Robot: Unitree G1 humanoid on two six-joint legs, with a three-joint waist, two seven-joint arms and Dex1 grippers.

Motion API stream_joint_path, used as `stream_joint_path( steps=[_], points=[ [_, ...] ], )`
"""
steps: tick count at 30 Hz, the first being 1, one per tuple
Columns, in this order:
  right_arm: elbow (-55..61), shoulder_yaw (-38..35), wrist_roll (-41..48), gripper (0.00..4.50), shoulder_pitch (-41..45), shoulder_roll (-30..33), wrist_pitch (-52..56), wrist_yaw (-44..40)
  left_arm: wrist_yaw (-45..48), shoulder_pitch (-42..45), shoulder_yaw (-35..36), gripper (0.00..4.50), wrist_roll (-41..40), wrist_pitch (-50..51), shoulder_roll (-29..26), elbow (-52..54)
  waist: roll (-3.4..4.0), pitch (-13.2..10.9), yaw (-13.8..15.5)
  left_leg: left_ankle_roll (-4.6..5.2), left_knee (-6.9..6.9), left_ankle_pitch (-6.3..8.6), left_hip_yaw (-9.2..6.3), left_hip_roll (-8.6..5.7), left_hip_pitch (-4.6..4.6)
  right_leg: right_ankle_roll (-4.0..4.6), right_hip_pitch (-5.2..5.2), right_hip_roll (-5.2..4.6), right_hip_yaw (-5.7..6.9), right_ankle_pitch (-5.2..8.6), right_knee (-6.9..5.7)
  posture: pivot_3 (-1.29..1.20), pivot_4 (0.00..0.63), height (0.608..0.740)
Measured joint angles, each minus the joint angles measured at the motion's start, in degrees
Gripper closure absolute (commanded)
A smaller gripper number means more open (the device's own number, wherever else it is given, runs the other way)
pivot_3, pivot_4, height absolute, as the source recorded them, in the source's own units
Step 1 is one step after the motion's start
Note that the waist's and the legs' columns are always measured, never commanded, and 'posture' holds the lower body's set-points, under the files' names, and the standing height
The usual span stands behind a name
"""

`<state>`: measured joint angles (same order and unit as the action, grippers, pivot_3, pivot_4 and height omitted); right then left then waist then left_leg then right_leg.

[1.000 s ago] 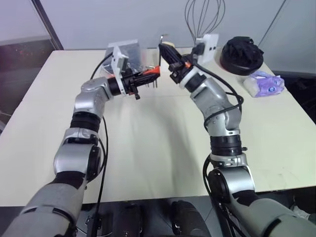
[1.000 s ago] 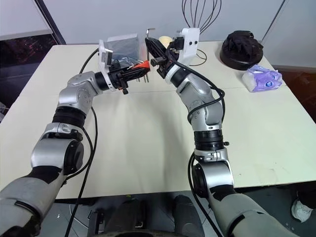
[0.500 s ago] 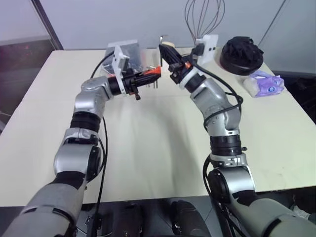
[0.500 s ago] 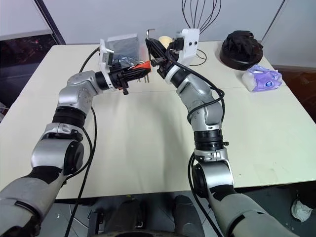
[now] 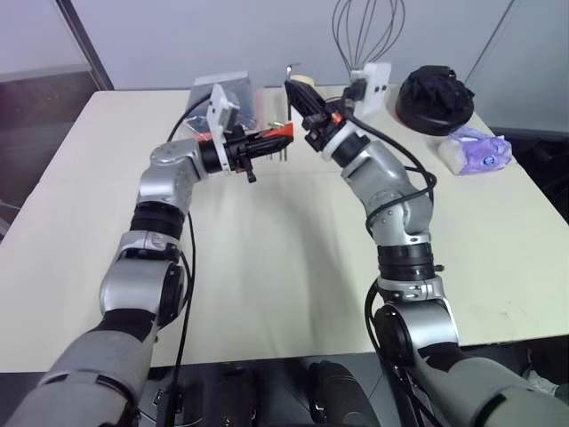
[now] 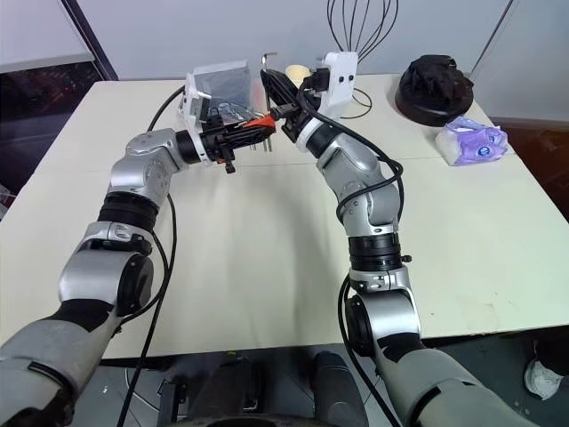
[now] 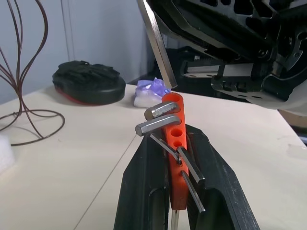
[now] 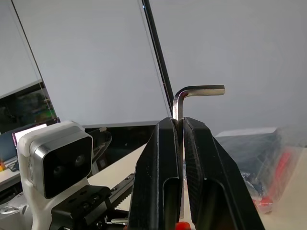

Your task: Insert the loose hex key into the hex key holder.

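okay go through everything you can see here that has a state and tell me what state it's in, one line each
left tool: shut on the hex key holder.
right tool: shut on the loose hex key.
hex key holder: held off the table, several keys seated, some holes empty.
loose hex key: gripped by its long leg, bent end up, lower tip just above the holder, not inserted.
plastic bag: lying on the table.

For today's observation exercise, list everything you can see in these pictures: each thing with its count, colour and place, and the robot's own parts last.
hex key holder: one, orange-red, clamped in the left gripper, above the table.
loose hex key: one, grey, pinched in the right gripper, lower tip just above the holder.
table: one, cream.
wire whisk: one, dark, far edge.
black lid: one, far right.
purple packet: one, right side.
clear bag: one, far middle.
left gripper: black, shut.
right gripper: black, shut.
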<state>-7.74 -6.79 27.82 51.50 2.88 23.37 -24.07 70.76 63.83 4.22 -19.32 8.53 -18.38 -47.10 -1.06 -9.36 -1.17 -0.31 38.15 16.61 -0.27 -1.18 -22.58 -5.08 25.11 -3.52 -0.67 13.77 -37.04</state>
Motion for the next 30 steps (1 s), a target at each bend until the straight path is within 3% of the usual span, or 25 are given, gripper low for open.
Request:
stream_joint_path(
  steps=[30],
  points=[
    [-0.1,0.75,-0.12,4.49,-0.47,0.07,-0.88,-0.1,0.03,0.48,1.14,4.5,-0.05,0.05,0.19,-1.1,0.0,0.0,0.0,0.0,0.0,0.0,0.0,0.0,-0.01,0.0,0.01,0.0,0.0,0.0,0.0,0.0,0.15,0.74]
  ],
)
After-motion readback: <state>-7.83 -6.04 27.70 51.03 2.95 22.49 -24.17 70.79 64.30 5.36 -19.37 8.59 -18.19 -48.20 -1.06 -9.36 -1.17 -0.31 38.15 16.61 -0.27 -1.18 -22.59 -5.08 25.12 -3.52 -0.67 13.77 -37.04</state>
